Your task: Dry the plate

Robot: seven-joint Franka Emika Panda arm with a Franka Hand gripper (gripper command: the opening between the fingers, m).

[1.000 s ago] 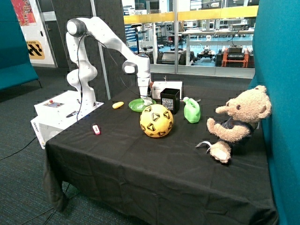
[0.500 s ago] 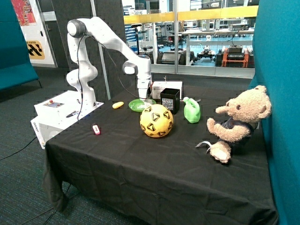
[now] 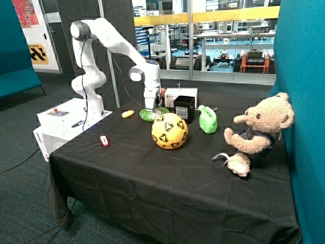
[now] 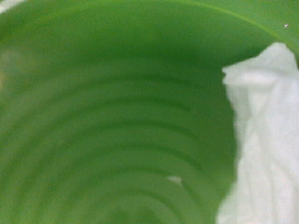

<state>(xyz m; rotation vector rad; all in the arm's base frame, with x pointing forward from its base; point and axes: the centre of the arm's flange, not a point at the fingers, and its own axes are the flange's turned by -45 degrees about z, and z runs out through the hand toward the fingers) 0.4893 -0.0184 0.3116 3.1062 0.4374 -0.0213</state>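
The light-green plate (image 3: 162, 111) lies on the black tablecloth behind the yellow football, between a small yellow thing and a black box. My gripper (image 3: 150, 108) points straight down and is low over the plate, on the side nearer the yellow thing. In the wrist view the plate's ridged green inside (image 4: 117, 116) fills the picture from very close. A crumpled white cloth or paper (image 4: 266, 140) lies against the plate at one edge of that view. The wrist view does not show the gripper itself.
The yellow football (image 3: 169, 130) stands just in front of the plate. The black box (image 3: 184, 108), a white box (image 3: 179, 93) and a green jug-shaped bottle (image 3: 207, 120) stand close beside it. The small yellow thing (image 3: 128, 114), a red item (image 3: 104, 140) and a teddy bear (image 3: 259, 132) are also on the table.
My gripper has moved across the plate, from the side near the black box toward the side near the small yellow thing, staying low over it.
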